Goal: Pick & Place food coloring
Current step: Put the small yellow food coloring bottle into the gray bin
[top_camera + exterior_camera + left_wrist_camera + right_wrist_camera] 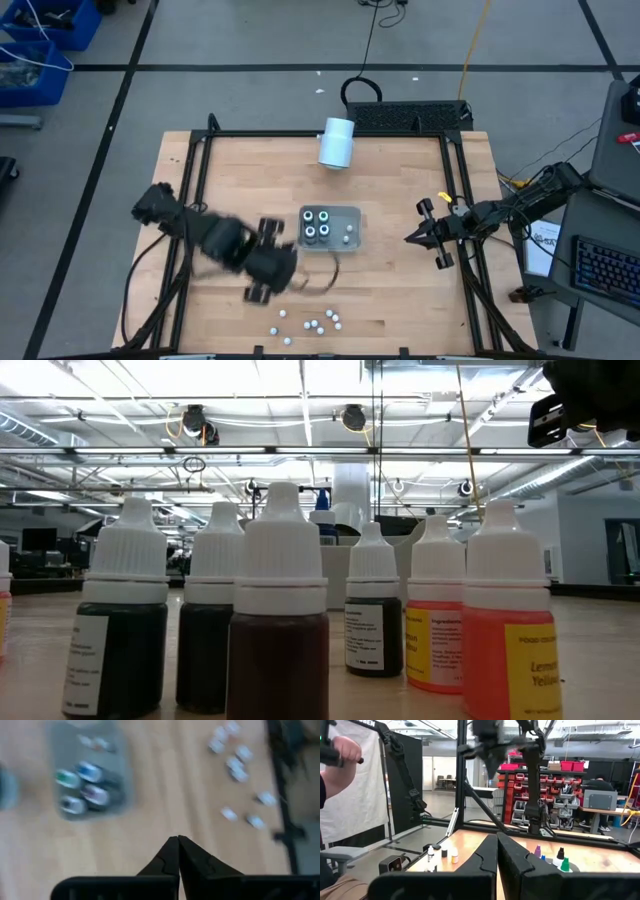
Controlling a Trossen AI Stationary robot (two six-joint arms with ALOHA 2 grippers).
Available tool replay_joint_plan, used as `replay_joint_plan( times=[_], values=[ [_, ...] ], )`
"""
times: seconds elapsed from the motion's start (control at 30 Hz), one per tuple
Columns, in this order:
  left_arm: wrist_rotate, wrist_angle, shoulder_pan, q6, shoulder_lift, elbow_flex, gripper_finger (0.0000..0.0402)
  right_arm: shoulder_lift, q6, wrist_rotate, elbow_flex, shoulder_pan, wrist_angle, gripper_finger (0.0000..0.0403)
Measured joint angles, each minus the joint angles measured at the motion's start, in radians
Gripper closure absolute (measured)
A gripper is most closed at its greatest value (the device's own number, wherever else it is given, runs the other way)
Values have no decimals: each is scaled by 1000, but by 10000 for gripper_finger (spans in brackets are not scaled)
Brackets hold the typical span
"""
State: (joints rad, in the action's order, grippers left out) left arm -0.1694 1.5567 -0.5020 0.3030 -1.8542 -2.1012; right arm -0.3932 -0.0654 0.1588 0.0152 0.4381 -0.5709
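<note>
Arms first: we see the left arm reaching in from nine o'clock, motion-blurred, its left gripper [178, 840] hanging above bare wood at about seven o'clock of the grey tray [352, 213]. Its fingers [165, 857] are pressed tip to tip with nothing between them. The right arm reaches in over the three o'clock edge of the bench [400, 290], its right gripper [497, 838] pointing toward nine o'clock, fingers likewise closed and empty.

The food coloring sits in two groups. Four dark bottles [317, 223] with pale ring-like tops stand upright together in the nine o'clock half of the tray, with a couple of small white pieces in the other half. The loose white-capped bottles [322, 322] are scattered on the wood toward six o'clock, well apart from the tray. A large white cylinder [336, 143] lies at twelve o'clock.

The low view gives what the overhead cannot: the scattered bottles are droppers with conical white caps [282, 530], bodies holding dark green, dark red and orange liquid, and printed labels, one partly reading "Lem… Yello". The left wrist view shows the tray tops as green, blue and purple. Only the right wrist view shows a person's hand [340, 757] gripping a handle beyond the bench.
</note>
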Motion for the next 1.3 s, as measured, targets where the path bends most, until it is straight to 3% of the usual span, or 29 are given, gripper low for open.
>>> replay_joint_plan(
  times=[0.13,0.33,0.47,0.57,0.7,1.03,1.3],
  values=[
    [11,-38,-72,125,-8,156,396,0,0,-2,0,0,1,403],
    [77,-310,-167,154,-8,408,393,0,1,-2,0,0,12,403],
    [56,-466,-165,199,-8,506,366,0,1,-2,0,0,16,403],
    [104,-587,-143,251,-10,558,341,0,1,-3,0,0,16,403],
    [204,-643,-118,242,-56,580,301,0,1,-2,0,0,16,403],
    [272,-637,-78,227,-151,578,192,0,1,-2,0,0,31,403],
    [300,-648,-77,222,-193,577,145,0,1,-2,0,0,30,403]
  ],
)
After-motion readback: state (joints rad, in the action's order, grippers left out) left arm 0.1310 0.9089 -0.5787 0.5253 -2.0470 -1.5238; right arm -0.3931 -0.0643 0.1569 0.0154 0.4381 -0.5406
